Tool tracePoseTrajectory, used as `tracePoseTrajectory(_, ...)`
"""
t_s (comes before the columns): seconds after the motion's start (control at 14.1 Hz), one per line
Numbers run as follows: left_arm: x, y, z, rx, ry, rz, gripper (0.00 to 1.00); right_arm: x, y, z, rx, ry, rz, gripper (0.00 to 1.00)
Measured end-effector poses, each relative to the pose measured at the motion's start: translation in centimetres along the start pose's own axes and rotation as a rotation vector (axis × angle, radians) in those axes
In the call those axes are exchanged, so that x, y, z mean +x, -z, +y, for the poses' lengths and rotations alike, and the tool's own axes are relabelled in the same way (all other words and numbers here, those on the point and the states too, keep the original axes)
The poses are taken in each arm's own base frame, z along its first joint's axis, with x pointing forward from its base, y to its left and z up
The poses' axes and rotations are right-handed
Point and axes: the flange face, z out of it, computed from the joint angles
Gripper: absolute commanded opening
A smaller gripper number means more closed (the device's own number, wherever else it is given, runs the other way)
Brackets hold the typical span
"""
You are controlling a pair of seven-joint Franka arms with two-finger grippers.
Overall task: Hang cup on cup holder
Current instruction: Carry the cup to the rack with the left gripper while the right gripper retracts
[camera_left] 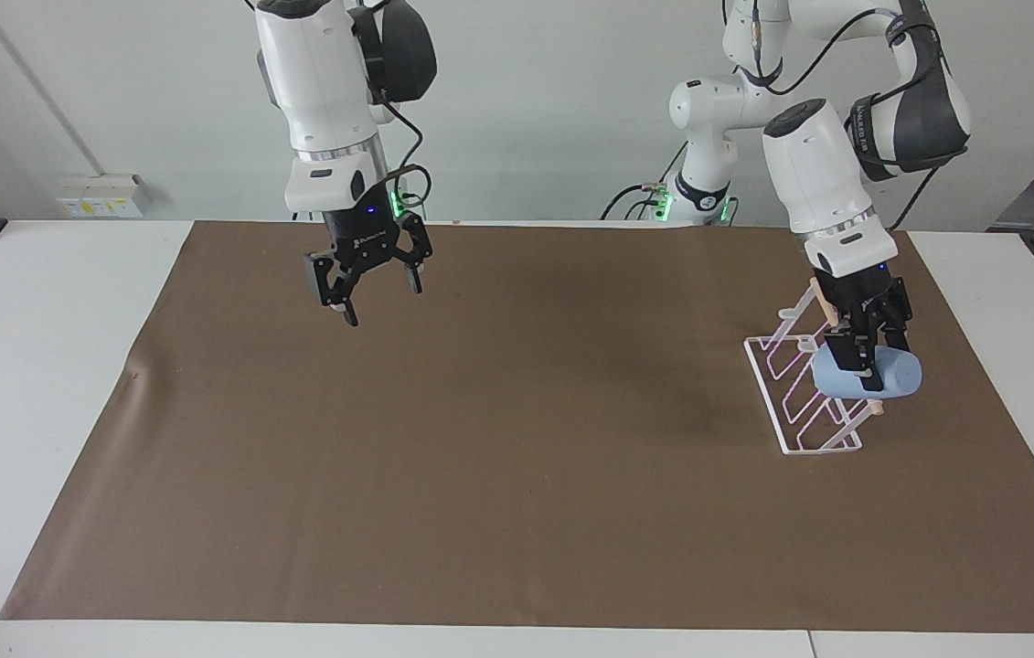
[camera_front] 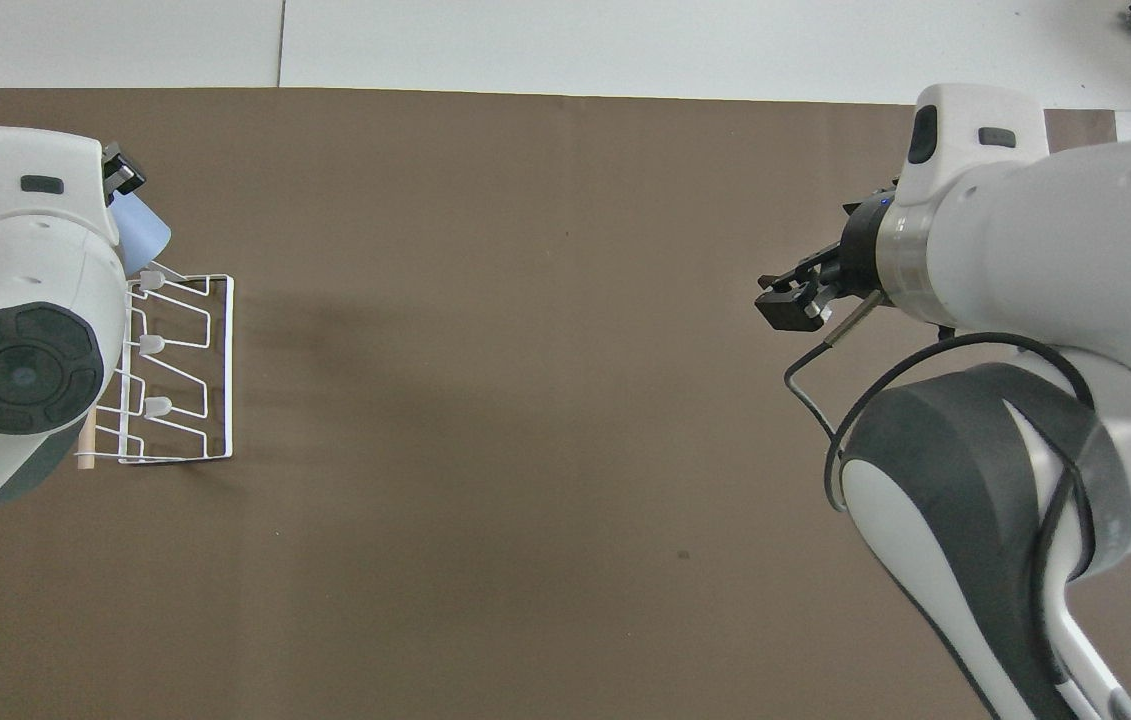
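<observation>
While pinched sideways in left gripper (camera_left: 864, 364), cup (camera_left: 882, 376) at holder (camera_left: 800, 402), lower right; not yet hung. Right gripper (camera_left: 368, 288) spread, waiting upper left.

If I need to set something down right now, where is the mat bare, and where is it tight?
The brown mat is bare from the cup holder toward the right arm's end, including under the raised, open right gripper. It is crowded only at the holder, where the left gripper holds the cup against the rack.
</observation>
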Motion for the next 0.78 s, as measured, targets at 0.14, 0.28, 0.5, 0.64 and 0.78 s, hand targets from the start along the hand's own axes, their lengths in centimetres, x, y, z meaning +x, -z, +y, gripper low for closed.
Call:
tracePoseTrajectory(0.14,-0.3,-0.4,0.0,0.005,-0.007,0.001,0.00,-1.5,0.8,2.5,0.005,-0.048,-0.048,1.00)
tracePoseTrajectory(0.28,-0.9,-0.8,0.0,0.011,-0.012,0.008,0.00,-3.7,1.2,5.6,0.010,-0.109,-0.100,1.00)
tracePoseTrajectory(0.5,-2.0,-1.4,-0.2,0.013,-0.025,0.016,0.00,-6.7,1.3,8.7,0.027,-0.227,-0.180,1.00)
tracePoseTrajectory(0.64,-2.4,-1.9,-0.5,0.014,-0.029,0.019,0.00,-7.4,1.8,9.0,0.035,-0.339,-0.223,1.00)
tracePoseTrajectory(0.78,-2.9,-2.2,-0.6,0.018,-0.030,0.022,0.00,-7.7,1.9,8.9,0.038,-0.407,-0.249,1.00)
